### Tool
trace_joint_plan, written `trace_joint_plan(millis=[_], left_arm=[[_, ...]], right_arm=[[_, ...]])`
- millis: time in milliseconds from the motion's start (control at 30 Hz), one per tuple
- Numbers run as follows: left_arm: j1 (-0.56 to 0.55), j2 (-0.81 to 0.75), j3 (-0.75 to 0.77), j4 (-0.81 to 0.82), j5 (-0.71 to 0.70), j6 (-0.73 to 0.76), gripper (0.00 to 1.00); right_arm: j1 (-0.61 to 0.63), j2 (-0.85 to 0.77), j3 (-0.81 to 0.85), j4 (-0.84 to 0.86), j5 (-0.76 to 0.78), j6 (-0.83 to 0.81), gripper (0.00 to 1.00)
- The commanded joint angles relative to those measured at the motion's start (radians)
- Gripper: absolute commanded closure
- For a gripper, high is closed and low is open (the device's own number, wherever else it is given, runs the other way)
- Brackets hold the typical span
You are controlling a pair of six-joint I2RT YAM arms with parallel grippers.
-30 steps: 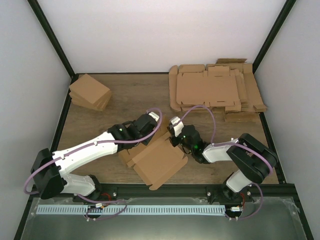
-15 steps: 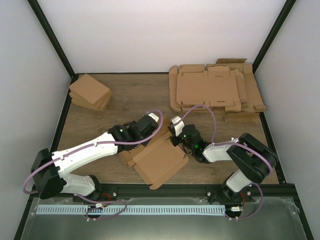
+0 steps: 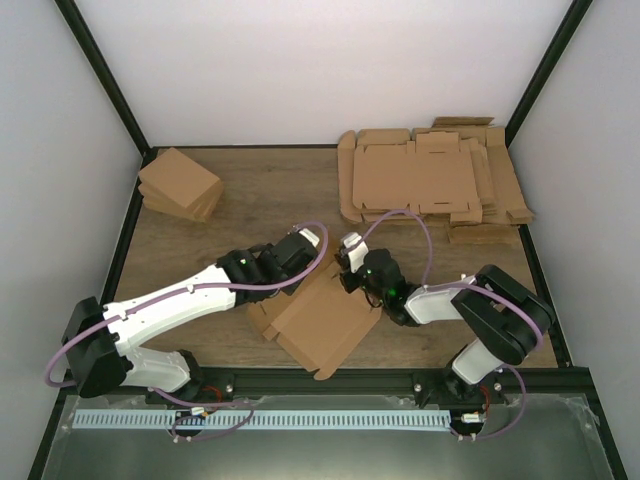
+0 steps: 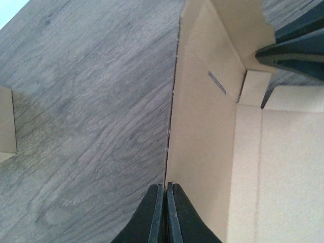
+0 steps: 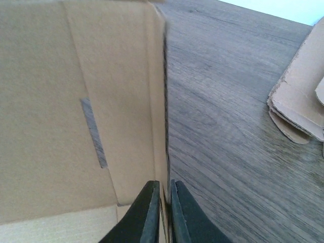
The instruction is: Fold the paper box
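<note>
At the far left of the table (image 3: 250, 190) sits a pile of small boxes (image 3: 180, 185), well apart from the work. The left gripper (image 3: 308, 268) is clenched on the box (image 3: 322, 325) — its wrist view shows the fingers (image 4: 152, 212) pinched together on the top edge of a raised side wall. The box lies open at the near middle of the table, turned on the diagonal, between the two arms. The right gripper (image 3: 347, 280) grasps it too, at the far corner — jaws nipped on the edge of another raised wall, with a slot cut in the panel beside them. A stack of flat sheets (image 3: 430, 180) lies at the far right.
</note>
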Motion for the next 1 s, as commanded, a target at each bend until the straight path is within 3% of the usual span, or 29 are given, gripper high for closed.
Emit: trace_joint_plan(millis=[0,267,467,633,800,967], left_arm=[[0.005,0.004,0.023,-0.012,-0.029,0.009,0.96],[0.005,0.009,0.02,-0.01,-0.024,0.015,0.96],[0.004,0.009,0.02,-0.005,-0.025,0.019,0.96],[0.005,0.012,0.022,0.0,-0.022,0.025,0.96],[0.004,0.008,0.02,0.013,-0.006,0.029,0.96],[0.004,0.006,0.016,0.013,0.0,0.033,0.96]], right_arm=[[-0.023,-0.011,0.012,-0.01,0.013,0.025,0.89],[-0.067,-0.026,0.012,-0.029,-0.064,0.049,0.76],[-0.092,-0.079,-0.012,-0.043,-0.088,0.07,0.52],[-0.094,-0.192,-0.002,-0.143,-0.135,0.078,0.46],[-0.094,-0.302,0.007,-0.233,-0.214,0.12,0.47],[-0.094,-0.287,0.087,-0.331,-0.244,0.168,0.65]])
